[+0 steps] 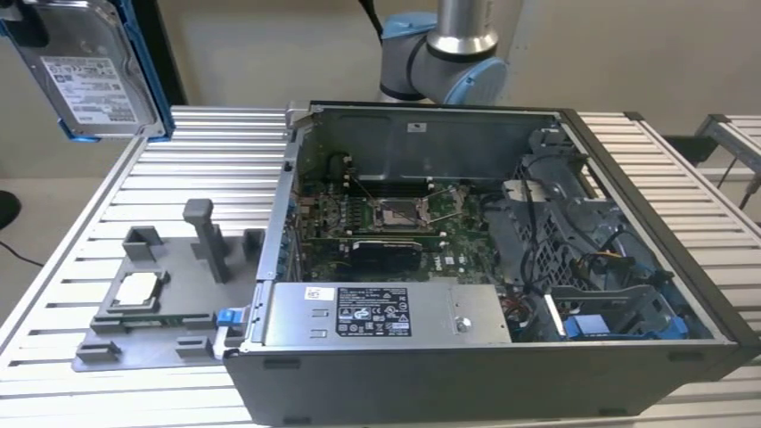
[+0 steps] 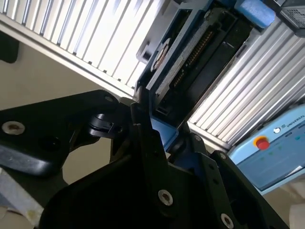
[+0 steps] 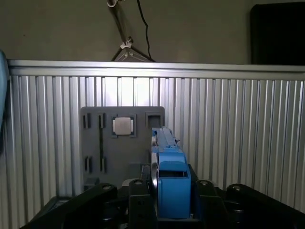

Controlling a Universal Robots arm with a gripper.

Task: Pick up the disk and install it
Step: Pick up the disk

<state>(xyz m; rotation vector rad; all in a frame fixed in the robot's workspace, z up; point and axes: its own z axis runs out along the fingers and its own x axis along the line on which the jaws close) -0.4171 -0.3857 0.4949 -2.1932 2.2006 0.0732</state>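
Note:
The disk [image 1: 89,76] hangs high over the table's far corner at the exterior view's left, its white label facing the camera and its blue bracket along the edges. In the first wrist view the disk [image 3: 169,179] stands edge-on between the black fingers [image 3: 138,200] of my gripper [image 3: 170,202], which is shut on it. In the second wrist view my gripper [image 2: 169,143] clamps the blue bracket end, and the disk [image 2: 190,52] stretches away from it with its connector side showing.
An open computer case [image 1: 500,366] lies on the slatted table [image 1: 214,160], with a grey labelled box [image 1: 369,312] and a blue-tabbed bay [image 1: 618,325] inside. A grey fixture plate [image 1: 155,343] carries a small square chip [image 1: 134,290]. The arm's base [image 1: 446,53] stands behind.

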